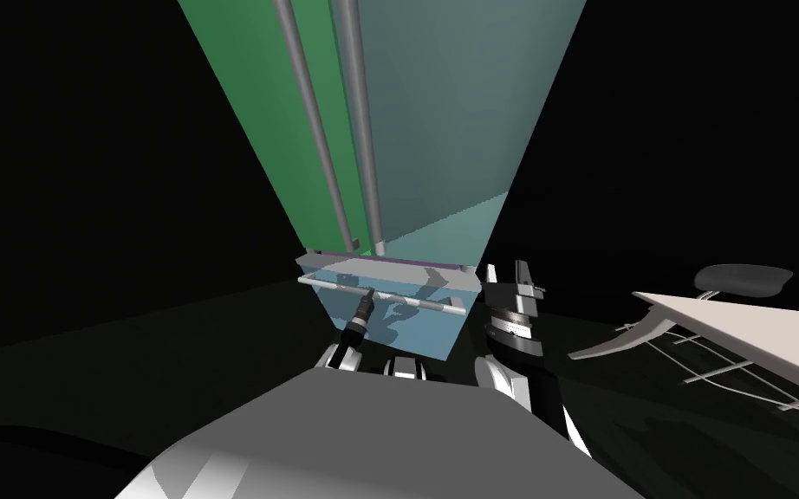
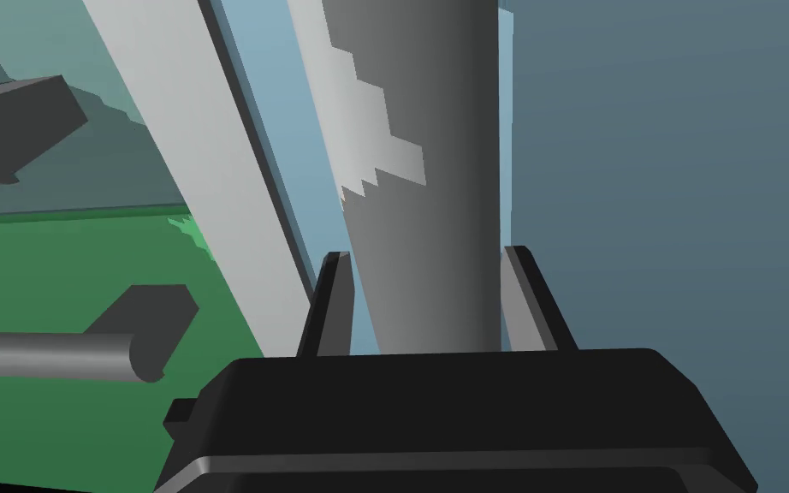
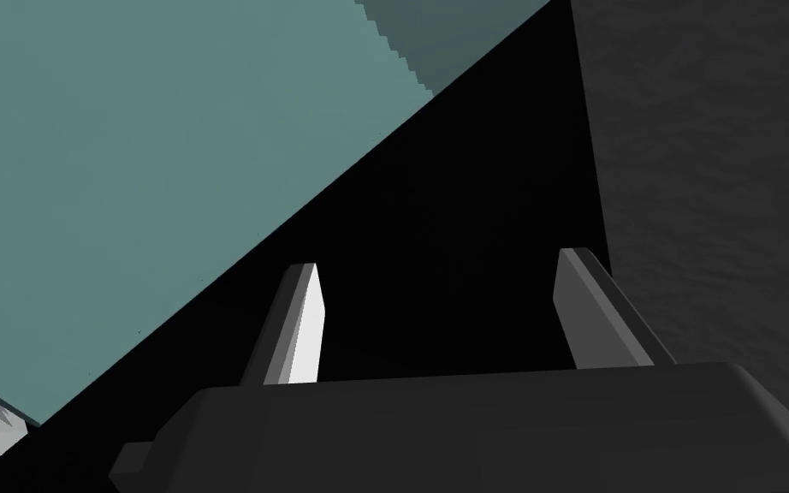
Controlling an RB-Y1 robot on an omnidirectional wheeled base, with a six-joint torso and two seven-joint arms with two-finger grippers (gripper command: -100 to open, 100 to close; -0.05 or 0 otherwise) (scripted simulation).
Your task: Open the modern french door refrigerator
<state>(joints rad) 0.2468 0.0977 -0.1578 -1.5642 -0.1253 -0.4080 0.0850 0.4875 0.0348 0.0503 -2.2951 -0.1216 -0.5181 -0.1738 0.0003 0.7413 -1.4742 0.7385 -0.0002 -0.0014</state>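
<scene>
Left gripper [image 1: 369, 294] is at the refrigerator's [image 1: 441, 173] bottom drawer [image 1: 406, 333], closed around the horizontal drawer handle [image 1: 428, 304]. Left wrist view: left gripper [image 2: 427, 257], with the thick grey drawer handle [image 2: 436, 171] running between the fingers [image 2: 333, 299]. Both blades are close to its sides, with a thin gap visible at the left blade. The grip sits left of the bar's middle, closer to the green-door side.

Right gripper [image 1: 510, 275] is raised just beside the drawer's right corner and touches nothing. Right wrist view: right gripper [image 3: 440, 265], fingers [image 3: 303, 317] spread wide with nothing between them. A teal panel [image 3: 145, 154] of the refrigerator and a black area lie beyond.

The refrigerator stands directly ahead, close to the robot. The light blue drawer is at the bottom and two tall doors are above it: green door [image 1: 255, 95] on the left, teal door [image 1: 458, 104] on the right. Both doors look closed and flush. Two vertical grey door handles [image 1: 311, 121] run side by side along the centre seam, and their lower ends stop just above the drawer top. The left wrist view shows the green door [image 2: 59, 274] and the bracketed lower end of a door handle [image 2: 50, 355] off to the side of the gripper.

Farther off to the right, well apart from the refrigerator, are a white table [image 1: 736, 325] and a dark chair [image 1: 740, 277] behind it. The surroundings are a black area.
</scene>
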